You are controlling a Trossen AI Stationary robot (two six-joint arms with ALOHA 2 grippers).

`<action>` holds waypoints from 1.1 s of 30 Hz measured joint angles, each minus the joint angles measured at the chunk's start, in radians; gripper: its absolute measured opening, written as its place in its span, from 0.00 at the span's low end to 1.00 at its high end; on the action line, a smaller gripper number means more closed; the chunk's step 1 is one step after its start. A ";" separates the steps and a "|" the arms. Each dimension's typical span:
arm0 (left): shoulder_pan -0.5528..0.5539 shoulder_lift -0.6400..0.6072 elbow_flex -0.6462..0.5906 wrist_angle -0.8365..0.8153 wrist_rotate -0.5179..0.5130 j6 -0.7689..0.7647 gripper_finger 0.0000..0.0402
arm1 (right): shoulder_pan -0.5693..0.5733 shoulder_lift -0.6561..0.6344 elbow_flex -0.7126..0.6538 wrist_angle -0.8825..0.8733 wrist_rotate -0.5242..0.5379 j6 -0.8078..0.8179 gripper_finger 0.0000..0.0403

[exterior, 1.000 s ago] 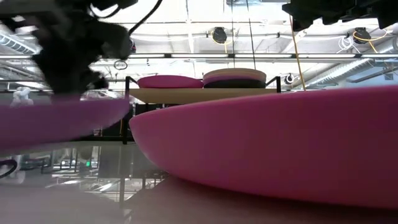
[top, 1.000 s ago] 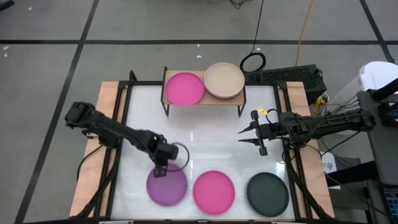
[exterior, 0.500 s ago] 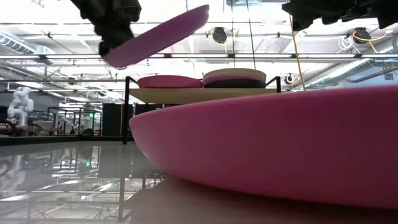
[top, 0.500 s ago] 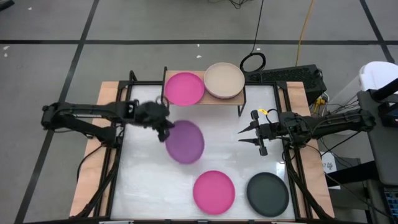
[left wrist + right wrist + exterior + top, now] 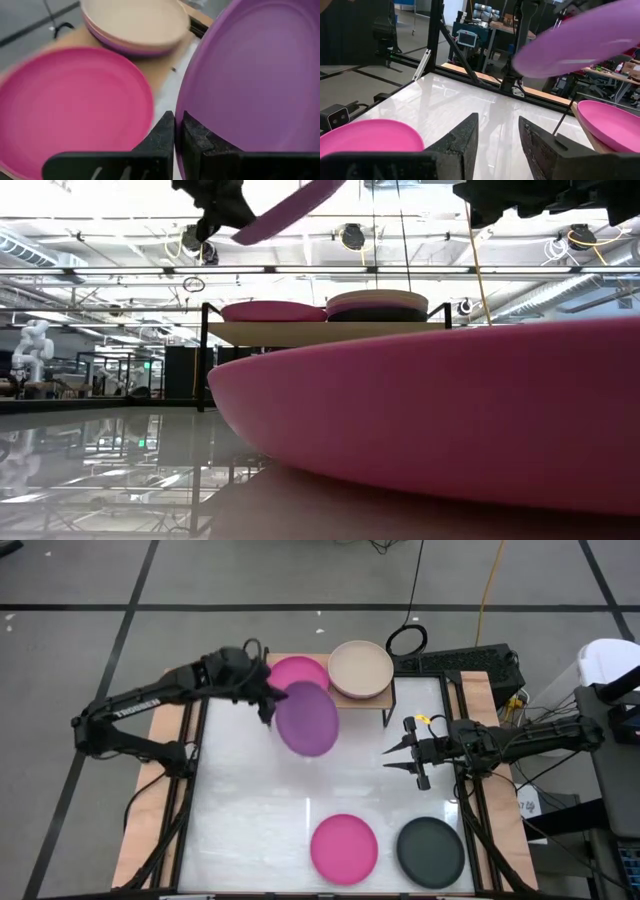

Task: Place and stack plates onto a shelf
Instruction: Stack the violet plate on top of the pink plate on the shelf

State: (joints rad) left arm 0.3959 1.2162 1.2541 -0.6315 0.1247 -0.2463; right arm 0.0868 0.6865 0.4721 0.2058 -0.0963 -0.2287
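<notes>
My left gripper [image 5: 266,705] is shut on a purple plate [image 5: 307,718], held in the air just in front of the shelf [image 5: 372,703]. The plate also shows high up in the low view [image 5: 290,198] and in the left wrist view [image 5: 255,80]. On the shelf's wooden top lie a magenta plate [image 5: 292,675] and a stack of plates with a beige one on top [image 5: 360,668]. A second magenta plate [image 5: 344,848] and a dark grey plate [image 5: 430,852] lie flat near the table's near edge. My right gripper [image 5: 395,758] is open and empty at the table's right. My left gripper pinches the purple plate's rim [image 5: 186,120] between its two fingers, on the side of the plate toward the table's left. The fingers come from the table's left. The plate is lifted clear of table and shelf and tilted, its free side higher.
The shelf stands on thin black legs [image 5: 205,360] at the table's far edge. A black cable coil [image 5: 407,639] lies behind it. The white tabletop [image 5: 260,810] between the shelf and the near plates is bare.
My left gripper has lifted the purple plate off the table's near left part. It has carried the plate up and toward the far edge, to just in front of the shelf's magenta plate. The plate has gone from lying flat to tilted.
</notes>
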 joint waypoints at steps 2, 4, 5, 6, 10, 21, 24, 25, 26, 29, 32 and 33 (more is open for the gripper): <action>0.027 0.039 0.051 -0.018 0.000 0.023 0.03 | 0.000 0.000 0.000 0.000 0.000 0.000 0.31; 0.053 0.076 0.089 -0.035 0.008 0.048 0.03 | 0.000 0.000 0.000 0.000 0.000 0.000 0.31; 0.067 0.095 0.105 -0.034 0.017 0.054 0.03 | 0.000 0.000 0.000 0.000 0.000 0.000 0.31; 0.080 0.115 0.118 -0.037 0.026 0.062 0.03 | 0.000 0.000 0.000 0.000 -0.001 0.000 0.31; 0.130 0.186 0.152 -0.047 0.089 0.079 0.03 | 0.000 0.000 0.000 -0.001 -0.002 0.001 0.31; 0.288 0.248 0.162 -0.047 0.174 0.087 0.03 | 0.000 0.000 0.000 -0.011 0.000 -0.010 0.31; 0.322 0.250 0.162 -0.048 0.189 0.083 0.03 | 0.000 0.000 0.000 -0.011 0.000 -0.018 0.31; 0.328 0.250 0.162 -0.047 0.189 0.081 0.03 | 0.000 0.000 0.000 -0.010 0.000 -0.018 0.31; 0.333 0.250 0.162 -0.047 0.189 0.080 0.03 | 0.000 0.000 0.000 -0.009 0.005 -0.019 0.31; 0.350 0.250 0.162 -0.059 0.192 0.091 0.03 | 0.000 0.000 0.000 -0.010 0.022 -0.019 0.31; 0.387 0.250 0.162 -0.086 0.194 0.090 0.03 | 0.000 0.000 0.000 -0.009 0.022 -0.019 0.31; 0.402 0.250 0.162 -0.095 0.191 0.088 0.03 | 0.000 0.000 0.000 -0.009 0.022 -0.019 0.31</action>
State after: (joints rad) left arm 0.7980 1.4662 1.4162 -0.7263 0.3159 -0.1588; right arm 0.0868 0.6868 0.4721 0.1967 -0.0742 -0.2474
